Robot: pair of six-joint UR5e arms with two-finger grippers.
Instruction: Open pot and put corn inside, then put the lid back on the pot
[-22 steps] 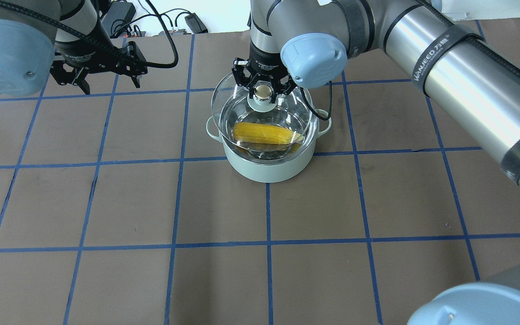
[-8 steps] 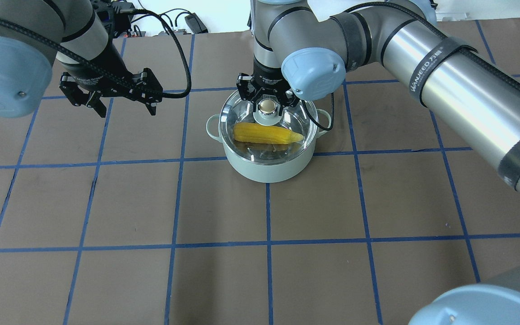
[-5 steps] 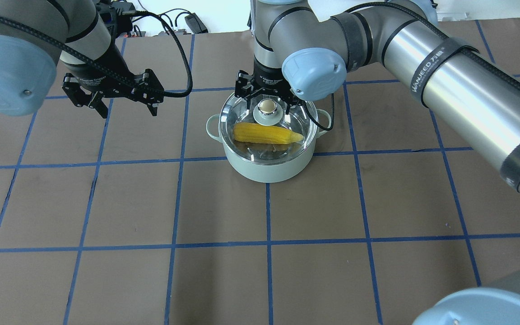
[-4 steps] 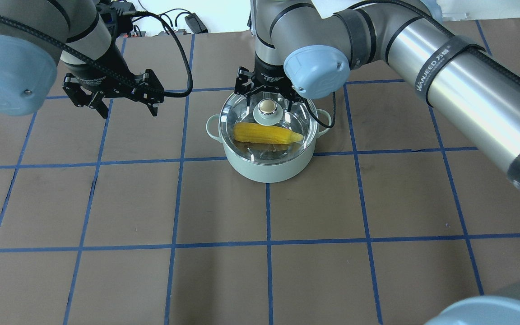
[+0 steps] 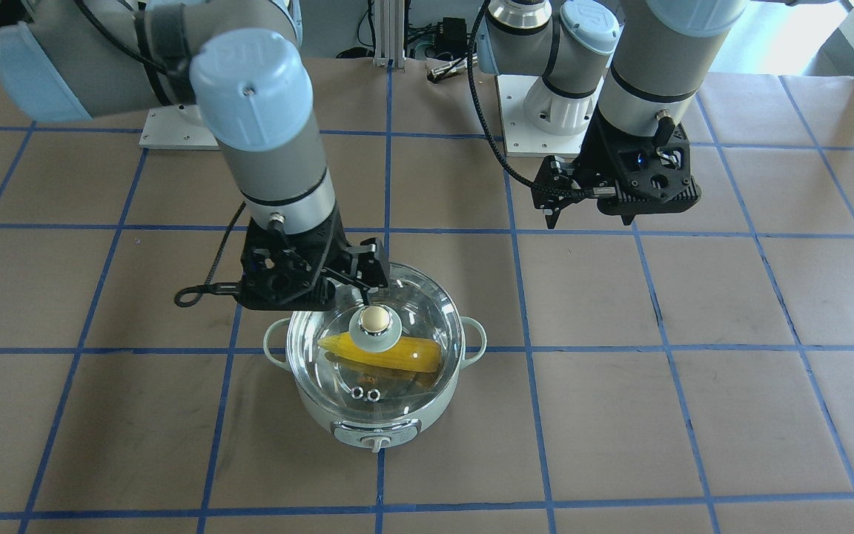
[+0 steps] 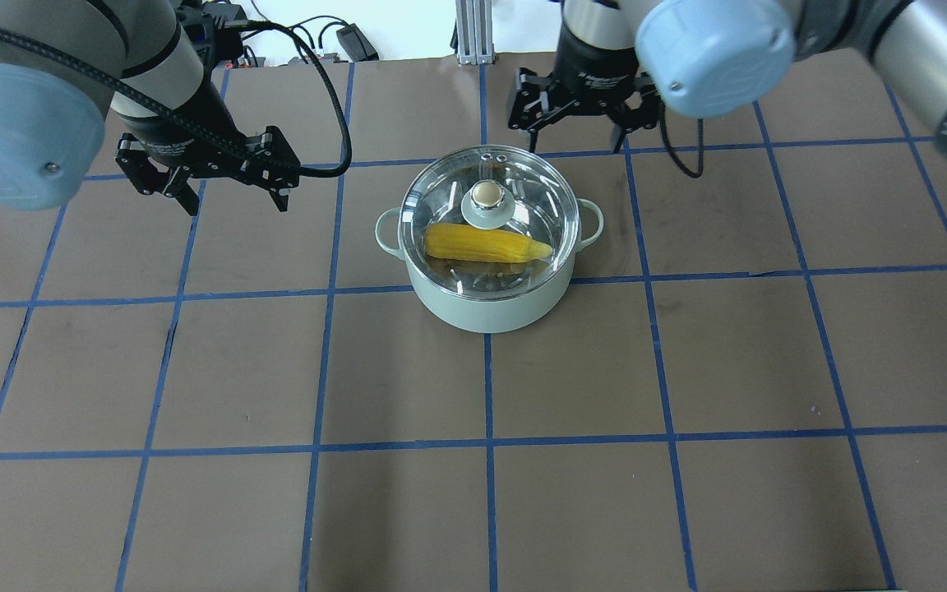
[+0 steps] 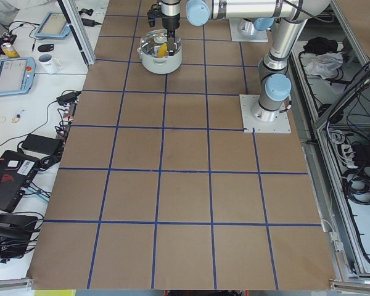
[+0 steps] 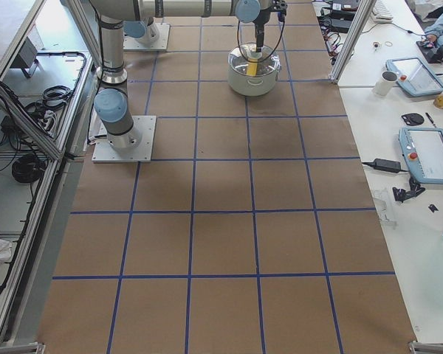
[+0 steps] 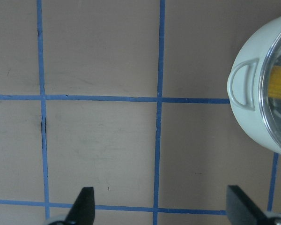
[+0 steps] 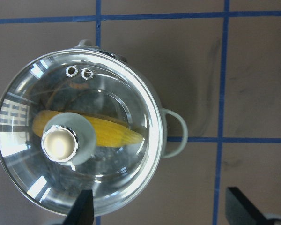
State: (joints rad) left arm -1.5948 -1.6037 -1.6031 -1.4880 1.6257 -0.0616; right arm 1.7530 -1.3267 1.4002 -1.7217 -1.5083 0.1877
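The pale mint-green pot (image 6: 486,311) stands mid-table with the clear glass lid (image 6: 527,177) seated on it, beige knob (image 6: 486,194) on top. The yellow corn (image 6: 482,244) lies inside, seen through the glass. My right gripper (image 6: 578,141) is open and empty, raised behind the pot and a little to its right. In the right wrist view the lid (image 10: 126,108) and corn (image 10: 117,133) lie up and left of the open gripper (image 10: 161,208). My left gripper (image 6: 237,202) is open and empty, left of the pot. The left wrist view shows the pot's handle (image 9: 243,89).
Brown table cover with a blue tape grid (image 6: 325,288). Cables and power adapters (image 6: 342,37) lie at the far edge. Both arm bases (image 5: 545,111) stand on the robot side. Side benches hold tablets and a mug (image 8: 387,81).
The right gripper lowered the lid onto the pot, opened off the knob, then rose and moved back and right. The left gripper came nearer the pot, then held still.
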